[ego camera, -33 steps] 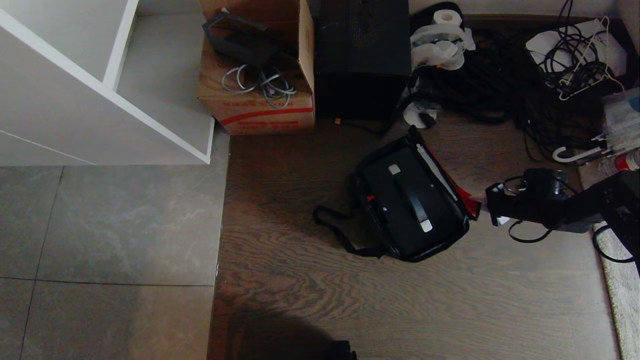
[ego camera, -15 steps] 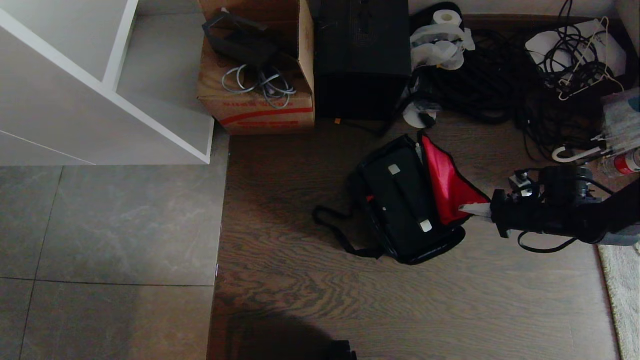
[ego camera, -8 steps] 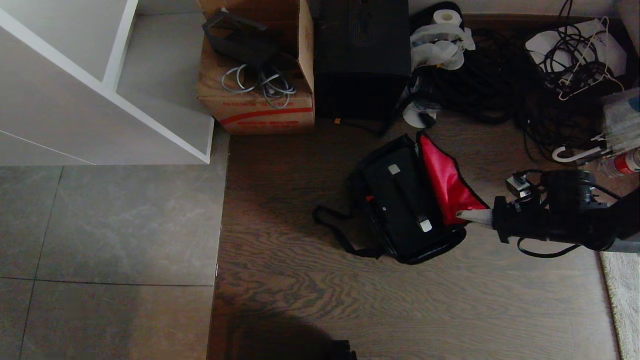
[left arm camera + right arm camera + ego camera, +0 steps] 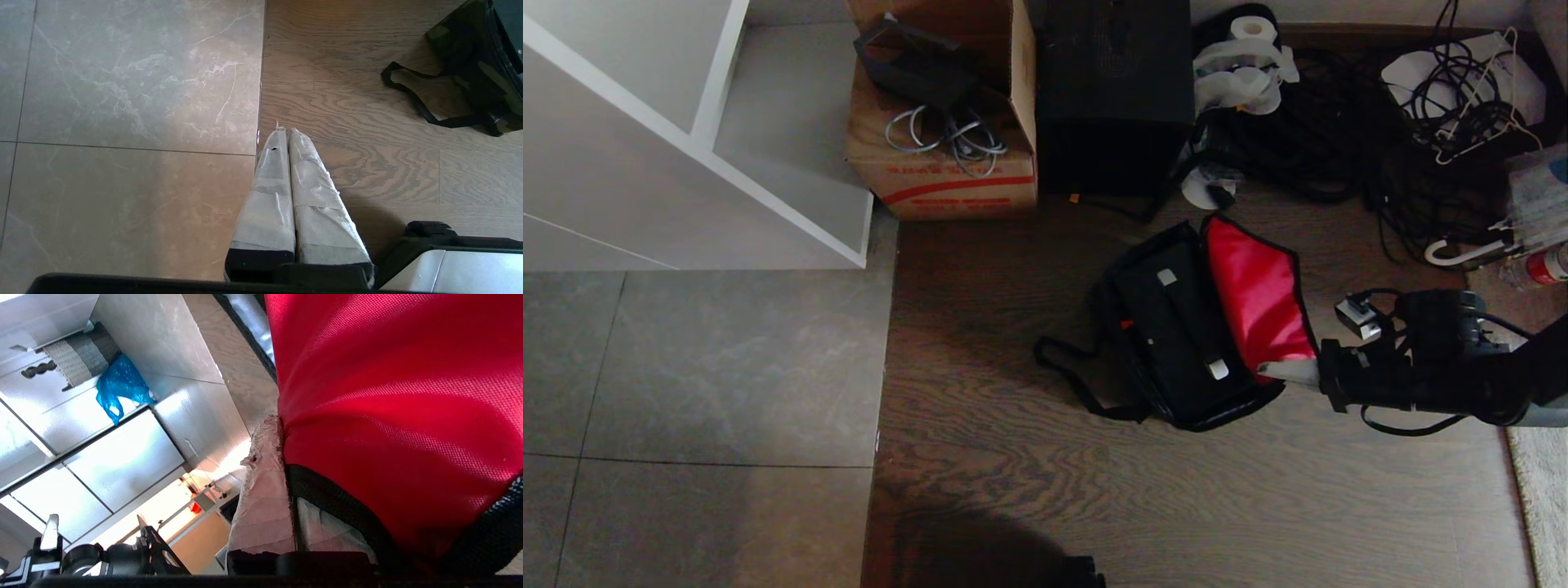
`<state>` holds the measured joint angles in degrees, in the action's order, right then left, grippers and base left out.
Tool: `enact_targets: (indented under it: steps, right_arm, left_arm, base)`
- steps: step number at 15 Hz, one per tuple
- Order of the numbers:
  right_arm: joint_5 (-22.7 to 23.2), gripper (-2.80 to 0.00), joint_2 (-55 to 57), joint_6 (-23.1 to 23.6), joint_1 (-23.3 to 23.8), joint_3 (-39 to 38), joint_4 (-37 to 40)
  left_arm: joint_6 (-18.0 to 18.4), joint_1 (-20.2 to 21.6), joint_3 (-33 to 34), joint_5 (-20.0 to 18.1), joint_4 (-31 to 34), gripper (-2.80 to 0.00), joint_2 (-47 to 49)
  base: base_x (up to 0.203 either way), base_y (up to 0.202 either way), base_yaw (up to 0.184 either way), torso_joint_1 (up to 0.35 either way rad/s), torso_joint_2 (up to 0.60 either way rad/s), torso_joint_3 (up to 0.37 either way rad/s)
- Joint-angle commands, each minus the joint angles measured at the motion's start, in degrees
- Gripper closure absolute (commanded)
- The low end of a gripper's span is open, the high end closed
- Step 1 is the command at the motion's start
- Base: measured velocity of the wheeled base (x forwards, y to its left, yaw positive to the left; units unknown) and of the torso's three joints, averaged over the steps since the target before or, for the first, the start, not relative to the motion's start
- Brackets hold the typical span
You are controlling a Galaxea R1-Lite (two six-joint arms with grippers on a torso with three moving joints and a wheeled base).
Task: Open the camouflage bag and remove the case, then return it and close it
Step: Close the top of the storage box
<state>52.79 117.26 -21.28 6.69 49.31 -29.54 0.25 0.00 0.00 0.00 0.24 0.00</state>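
Wood floor [image 4: 1029, 490] under camouflage bag [image 4: 1176, 343]. Right gripper [image 4: 1294, 371] clenched on red lid [image 4: 1258, 294] edge, held up beside case [image 4: 1176, 327] for closing. Left gripper [image 4: 288, 139] pressed together, parked.

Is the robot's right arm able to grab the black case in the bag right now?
Probably not yet: the right gripper is shut on the camouflage bag's red lid. The case lies uncovered, so letting go first should free the way.
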Motion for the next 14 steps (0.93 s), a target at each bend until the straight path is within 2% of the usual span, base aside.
enact_targets:
  steps: [1, 6, 7, 10, 14]
  right_arm:
    - [0.3, 0.0, 0.0, 0.0, 0.0, -0.1, -0.2]
    - [0.3, 0.0, 0.0, 0.7, -0.3, -0.6, 0.0]
    - [0.3, -2.8, 0.1, 0.7, -0.6, -0.6, 0.0]
    - [1.5, -2.8, 0.3, 1.7, -1.3, -1.4, -0.2]
    - [9.1, -2.8, -0.5, 1.9, -1.3, -2.9, -0.8]
  left_arm:
    - [0.0, 0.0, 0.0, 0.0, 0.0, 0.0, 0.0]
    - [0.0, 0.0, 0.0, 0.0, -0.1, 0.0, 0.0]
    - [0.0, 0.0, 0.0, 0.0, 0.0, 0.0, 0.0]
    - [0.0, 0.0, 0.0, 0.0, 0.0, 0.0, 0.0]
    - [0.0, 0.0, 0.0, 0.0, -0.1, 0.0, 0.0]
  base:
    - [0.0, 0.0, 0.0, 0.0, 0.0, 0.0]
    - [0.0, 0.0, 0.0, 0.0, 0.0, 0.0]
    - [0.0, 0.0, 0.0, 0.0, 0.0, 0.0]
    - [0.0, 0.0, 0.0, 0.0, 0.0, 0.0]
    - [0.0, 0.0, 0.0, 0.0, 0.0, 0.0]
